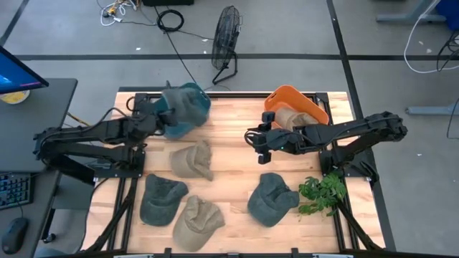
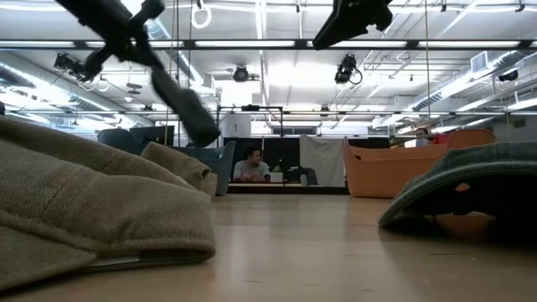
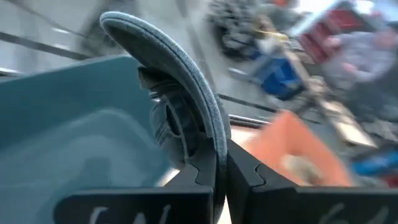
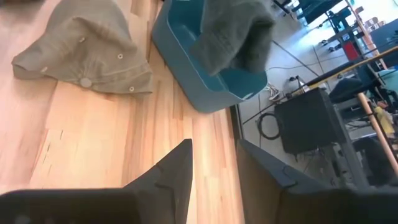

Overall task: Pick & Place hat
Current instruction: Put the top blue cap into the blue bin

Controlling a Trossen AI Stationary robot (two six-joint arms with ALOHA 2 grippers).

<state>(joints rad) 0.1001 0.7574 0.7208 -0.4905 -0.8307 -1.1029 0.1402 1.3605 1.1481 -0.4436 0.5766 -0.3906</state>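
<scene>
Blue-grey fabric cap [image 1: 185, 109] hangs pinched by its brim in the left gripper [image 3: 221, 165], fingers clenched, over the teal plastic bin [image 1: 192, 95], seemingly for dropping in. The right gripper [image 4: 214, 165] waits with fingers released beside the orange plastic bin [image 1: 301, 104], which holds a tan cap [image 1: 285, 117].

Left hand [image 1: 166, 115] clamped shut, right hand [image 1: 257, 145] open.
</scene>
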